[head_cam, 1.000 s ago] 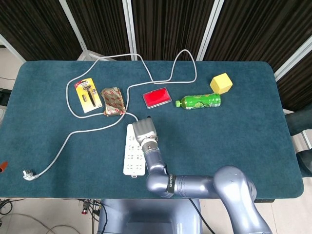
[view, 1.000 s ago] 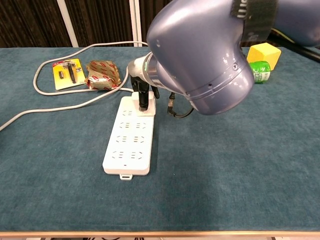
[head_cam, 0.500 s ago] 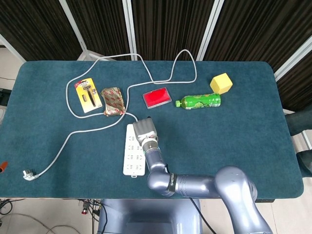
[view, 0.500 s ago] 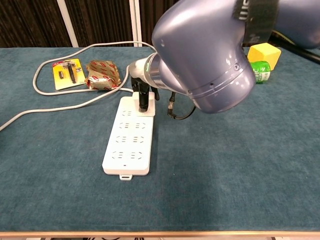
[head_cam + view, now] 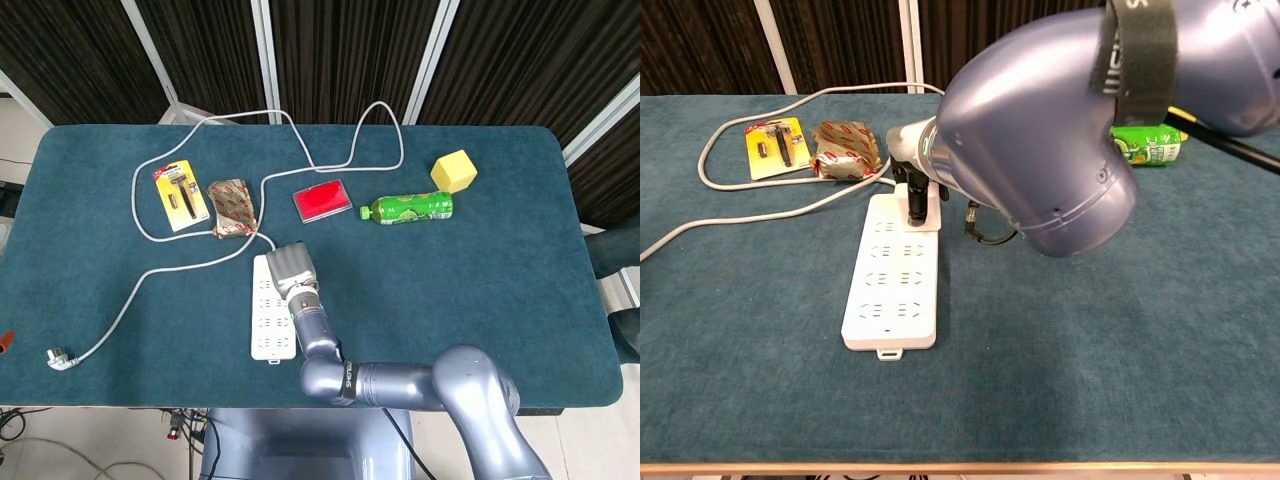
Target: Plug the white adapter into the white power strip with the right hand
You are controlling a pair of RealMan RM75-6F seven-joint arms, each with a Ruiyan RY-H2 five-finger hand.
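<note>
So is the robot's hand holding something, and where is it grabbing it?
The right hand presses its dark fingers onto the white adapter from above, at the far end of the white power strip. Whether it truly grips it cannot be told.

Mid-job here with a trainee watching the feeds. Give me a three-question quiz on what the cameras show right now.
1. True or false: the right hand is at the cord end of the white power strip.
2. Which lies nearest the yellow block: A) the razor pack, B) the green bottle, C) the wall plug?
3. Fill in: the red item lies between the snack packet and the green ____.

Key: 1 true; 2 B; 3 bottle.
</note>
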